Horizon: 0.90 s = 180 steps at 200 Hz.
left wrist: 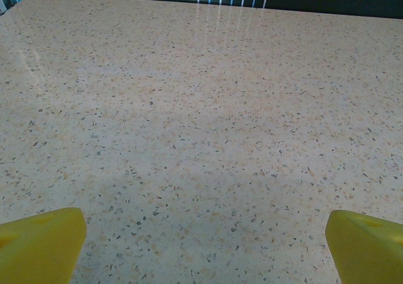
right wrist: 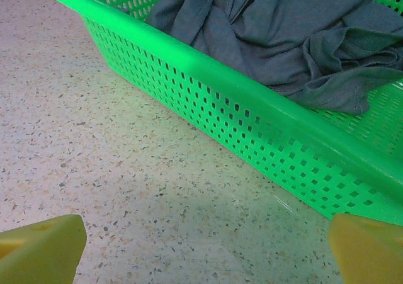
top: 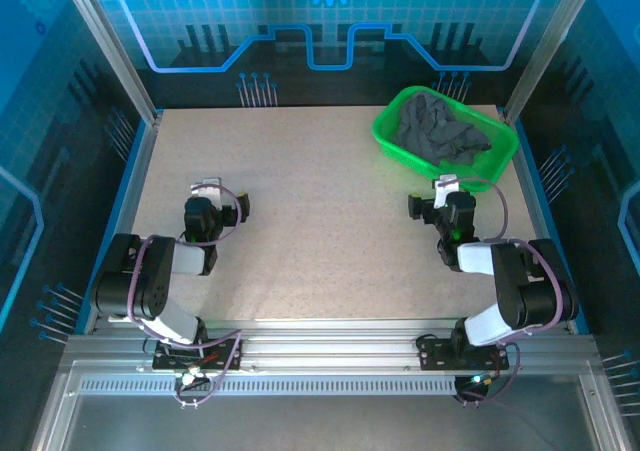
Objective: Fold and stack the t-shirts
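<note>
I start with the table [top: 300, 231]: a pale speckled top, bare across its middle, which is where I judge the folding has to happen. At its far right corner sits the green basket [top: 398, 153]. The grey t-shirt [top: 440, 131] lies crumpled inside it, bunched in loose folds, with one edge lying close to the near wall in the right wrist view. No fold has begun, so I read the first step as lifting the shirt out.

The right gripper [top: 432, 195] hovers just in front of the basket's near wall, jaws spread wide and holding nothing. The left gripper [top: 226, 199] sits well apart on the left side of the table, equally wide and empty, facing bare tabletop. In the right wrist view the yellow fingertips [right wrist: 39, 246] stand at the bottom corners of the frame.

My worries from here:
- **Basket wall:** the perforated wall stands between the right fingers and the cloth. If I drive forward instead of up and over, they could strike the rim and shove or tip the basket.
- **Blind pinch:** the cloth is so bunched that I cannot pick out collar or hem. A pinch may take several layers or a sleeve, and the shirt would come out twisted.
- **Snagging:** fabric could catch on the rim and drag the basket along.
- **Shirt count:** I cannot tell whether the heap holds more than one shirt.
</note>
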Motion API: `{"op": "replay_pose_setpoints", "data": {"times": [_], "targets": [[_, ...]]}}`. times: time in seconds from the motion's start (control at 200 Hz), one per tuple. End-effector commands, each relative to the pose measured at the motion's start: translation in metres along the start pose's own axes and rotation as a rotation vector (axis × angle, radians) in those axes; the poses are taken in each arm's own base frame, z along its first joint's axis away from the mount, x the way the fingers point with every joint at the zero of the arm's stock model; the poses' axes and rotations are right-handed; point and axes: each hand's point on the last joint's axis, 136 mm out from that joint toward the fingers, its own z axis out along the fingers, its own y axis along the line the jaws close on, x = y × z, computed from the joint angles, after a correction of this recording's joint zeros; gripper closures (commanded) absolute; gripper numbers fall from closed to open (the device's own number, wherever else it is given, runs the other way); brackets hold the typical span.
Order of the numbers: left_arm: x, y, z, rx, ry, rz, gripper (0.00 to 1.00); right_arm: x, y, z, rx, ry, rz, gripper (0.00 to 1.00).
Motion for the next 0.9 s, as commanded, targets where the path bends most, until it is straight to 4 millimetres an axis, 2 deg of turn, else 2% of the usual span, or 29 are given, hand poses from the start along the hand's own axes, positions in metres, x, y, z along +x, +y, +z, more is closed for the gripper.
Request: {"op": "replay_pose_setpoints", "data": {"times": [0.0,0.17,0.255,0.34,0.375,0.42,0.46,0.515,0.565,0.61,0.65,0.685,0.725,0.77,0.895], "targets": [[-0.013,-0.008,0.001,0.035,-0.029,0.019,0.01,-0.007,-0.003,-0.001,0.018,-0.026,0.01,0.0],[-0.015,-0.004,0.0,0.014,-0.044,0.011,0.01,-0.007,-0.003,-0.001,0.004,-0.029,0.014,0.0],[-0.018,0.006,-0.011,-0.042,-0.099,-0.01,0.01,-0.011,-0.007,-0.004,0.03,-0.029,0.021,0.0],[-0.027,0.005,-0.023,-0.068,-0.135,0.01,0.01,-0.021,-0.012,-0.012,0.074,-0.037,0.022,0.0],[-0.033,0.002,-0.029,-0.082,-0.14,0.029,0.01,-0.033,-0.013,-0.018,0.099,-0.028,0.008,0.0],[-0.047,-0.005,-0.037,-0.101,-0.143,0.068,0.01,-0.057,-0.013,-0.029,0.122,-0.03,-0.001,0.0],[-0.073,-0.013,-0.048,-0.107,-0.186,0.071,0.01,-0.087,-0.013,-0.042,0.132,-0.046,0.037,0.0],[-0.119,-0.024,-0.067,-0.122,-0.268,0.043,0.01,-0.125,-0.012,-0.061,0.123,-0.016,0.154,0.0],[-0.158,-0.023,-0.082,-0.17,-0.299,-0.091,0.01,-0.159,-0.004,-0.073,0.031,0.045,0.28,0.0],[-0.168,-0.021,-0.092,-0.169,-0.199,-0.284,0.01,-0.17,-0.006,-0.079,0.025,0.134,0.4,0.0],[-0.182,-0.019,-0.101,-0.169,-0.158,-0.416,0.01,-0.177,-0.009,-0.072,0.033,0.17,0.467,0.0],[-0.193,-0.022,-0.097,-0.111,-0.148,-0.5,0.01,-0.188,-0.002,-0.061,-0.047,0.183,0.47,0.02],[-0.207,-0.036,-0.09,0.024,-0.102,-0.574,0.01,-0.194,-0.007,-0.047,-0.031,0.211,0.487,0.07],[-0.22,-0.049,-0.085,0.1,-0.039,-0.632,0.01,-0.198,-0.013,-0.032,0.01,0.242,0.501,0.1],[-0.243,-0.102,-0.081,0.262,0.122,-0.596,0.01,-0.2,-0.033,0.016,0.108,0.314,0.508,0.09]]}}
